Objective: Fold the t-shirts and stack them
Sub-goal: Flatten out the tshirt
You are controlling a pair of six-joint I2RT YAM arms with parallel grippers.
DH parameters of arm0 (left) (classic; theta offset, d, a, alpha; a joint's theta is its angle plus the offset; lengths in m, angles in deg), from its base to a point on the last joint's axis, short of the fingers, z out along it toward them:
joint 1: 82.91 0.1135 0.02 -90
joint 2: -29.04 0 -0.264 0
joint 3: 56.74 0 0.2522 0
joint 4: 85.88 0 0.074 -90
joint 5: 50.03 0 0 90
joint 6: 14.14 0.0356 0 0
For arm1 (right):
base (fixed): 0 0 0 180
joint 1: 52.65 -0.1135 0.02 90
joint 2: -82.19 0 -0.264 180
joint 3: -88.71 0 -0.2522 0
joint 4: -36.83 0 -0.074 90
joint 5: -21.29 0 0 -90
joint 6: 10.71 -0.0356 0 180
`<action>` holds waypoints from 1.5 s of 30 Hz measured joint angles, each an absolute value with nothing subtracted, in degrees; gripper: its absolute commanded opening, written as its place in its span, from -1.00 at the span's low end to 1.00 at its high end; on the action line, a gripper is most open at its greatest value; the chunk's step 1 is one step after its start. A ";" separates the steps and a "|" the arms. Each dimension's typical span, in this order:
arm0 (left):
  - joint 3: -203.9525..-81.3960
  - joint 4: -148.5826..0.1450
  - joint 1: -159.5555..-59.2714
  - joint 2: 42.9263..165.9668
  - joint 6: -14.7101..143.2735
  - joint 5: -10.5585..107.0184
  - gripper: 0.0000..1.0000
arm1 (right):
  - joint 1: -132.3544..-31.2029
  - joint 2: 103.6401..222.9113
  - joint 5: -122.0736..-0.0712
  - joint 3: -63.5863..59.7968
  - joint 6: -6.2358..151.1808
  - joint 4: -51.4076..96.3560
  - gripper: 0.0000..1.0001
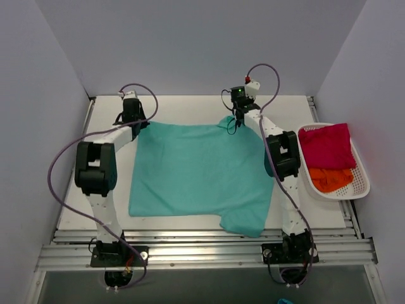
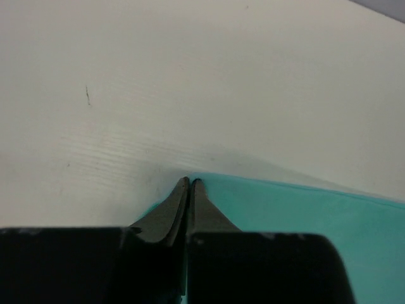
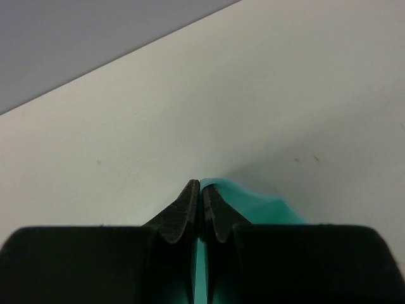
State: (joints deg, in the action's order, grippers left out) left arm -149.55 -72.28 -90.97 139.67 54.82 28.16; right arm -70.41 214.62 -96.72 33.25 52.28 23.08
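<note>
The work surface was a white table (image 1: 190, 106) enclosed by 3 plain pale grey walls (image 1: 202, 44), with aluminium rails (image 1: 202, 250) along its near edge where the 2 arm bases were bolted.

At the left, the left gripper (image 1: 143, 125) sat low at the far left corner of the teal t-shirt (image 1: 196, 171). In the left wrist view its fingers (image 2: 169, 212) were pressed together, with the fabric corner (image 2: 304, 221) meeting the tips and a thin teal strip showing between them, so the gripper (image 2: 190, 181) was clamped on the shirt. Bare table (image 2: 190, 76) lay beyond the tips.

The teal t-shirt lay spread flat across the middle of the table, between the 2 arms. 1 sleeve projected past the near right corner toward the rails.

The right gripper (image 1: 234, 124) sat at the far right corner of the same shirt, where the fabric was bunched. In the right wrist view the fingers (image 3: 183, 212) were closed, with teal cloth (image 3: 253, 206) pinched between them; the gripper (image 3: 200, 183) faced bare table (image 3: 253, 95).

At the far right, clear of the teal shirt, stood a white mesh basket (image 1: 363, 185) beside the right arm. It held 2 more shirts: a crimson-pink t-shirt (image 1: 326, 145) on the far side and an orange t-shirt (image 1: 330, 179) on the near side, both crumpled.
</note>
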 measured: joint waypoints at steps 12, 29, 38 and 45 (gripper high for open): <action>-180.04 -71.86 -85.92 168.00 51.94 34.54 -0.48 | -64.88 235.31 -90.32 51.46 50.64 33.64 0.99; -161.46 -79.89 -83.45 141.79 43.48 18.73 0.89 | -67.72 208.17 -81.07 23.16 48.63 58.45 -0.32; -137.51 -89.98 -86.01 129.31 40.62 18.23 0.92 | -70.10 214.00 -77.97 27.26 44.48 49.09 -1.00; -134.91 -89.92 -87.30 134.21 40.31 19.50 0.93 | -70.30 219.88 -77.84 29.10 42.84 38.82 0.38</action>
